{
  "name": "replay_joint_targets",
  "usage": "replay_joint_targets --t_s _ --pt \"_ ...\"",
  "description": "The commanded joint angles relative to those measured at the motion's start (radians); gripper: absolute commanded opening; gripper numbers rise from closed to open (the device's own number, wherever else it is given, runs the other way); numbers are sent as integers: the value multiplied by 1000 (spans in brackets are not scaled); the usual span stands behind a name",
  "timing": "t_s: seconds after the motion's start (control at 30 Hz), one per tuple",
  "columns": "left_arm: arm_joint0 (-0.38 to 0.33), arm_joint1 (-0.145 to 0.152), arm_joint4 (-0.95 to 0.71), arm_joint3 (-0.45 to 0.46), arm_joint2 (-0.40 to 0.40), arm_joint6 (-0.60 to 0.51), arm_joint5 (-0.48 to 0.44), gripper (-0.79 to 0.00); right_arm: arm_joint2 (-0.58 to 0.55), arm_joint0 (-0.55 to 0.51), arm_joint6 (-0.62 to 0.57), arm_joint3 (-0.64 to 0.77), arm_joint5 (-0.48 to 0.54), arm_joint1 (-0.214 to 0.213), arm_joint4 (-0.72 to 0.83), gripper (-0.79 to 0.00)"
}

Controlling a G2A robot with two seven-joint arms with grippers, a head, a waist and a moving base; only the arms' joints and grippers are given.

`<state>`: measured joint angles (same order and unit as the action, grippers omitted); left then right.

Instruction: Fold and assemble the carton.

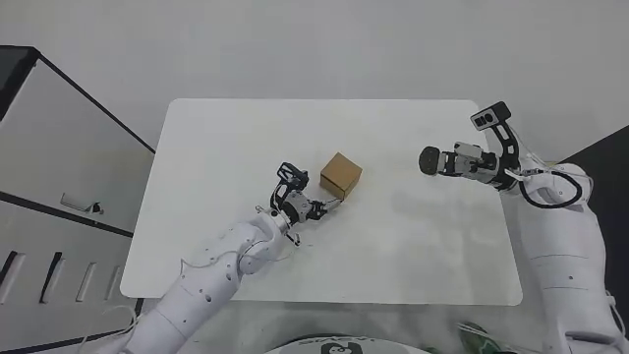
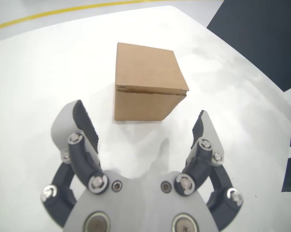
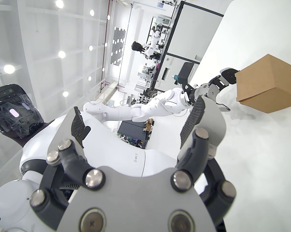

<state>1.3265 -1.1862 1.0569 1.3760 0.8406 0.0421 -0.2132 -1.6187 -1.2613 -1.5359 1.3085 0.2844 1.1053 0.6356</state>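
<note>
Carton (image 2: pixel 147 83) closed, just beside left tool (image 2: pixel 140 115), jaws spread

A white table (image 1: pixel 226 147) with rounded corners stands on a pale floor (image 1: pixel 295 39). On it sits a small brown carton (image 1: pixel 341 174), closed up into a cube, flat on its base near the table's middle, well apart from every edge.

Left pincer (image 2: pixel 140 112) agape, low and forward; right pincer (image 3: pixel 138 103) agape too, aloft and sideways.
</note>
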Motion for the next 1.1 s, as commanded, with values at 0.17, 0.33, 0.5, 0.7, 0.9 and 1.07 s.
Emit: replay_joint_targets --t_s 0.17,0.33,0.5,0.7,0.9,1.07 --pt "3 -3 13 0 -6 -5 12 0 0 0 0 0 0 0 0 0" --pt "-7 -24 26 -20 -44 67 45 0 0 0 0 0 0 0 0 0" --pt "-36 -51 76 -74 -90 123 116 0 0 0 0 0 0 0 0 0" --pt "-56 -72 102 -113 -115 158 169 0 0 0 0 0 0 0 0 0" --pt "-55 -72 113 -115 -114 151 180 0 0 0 0 0 0 0 0 0" --pt "-60 -89 96 -128 -122 178 193 0 0 0 0 0 0 0 0 0"
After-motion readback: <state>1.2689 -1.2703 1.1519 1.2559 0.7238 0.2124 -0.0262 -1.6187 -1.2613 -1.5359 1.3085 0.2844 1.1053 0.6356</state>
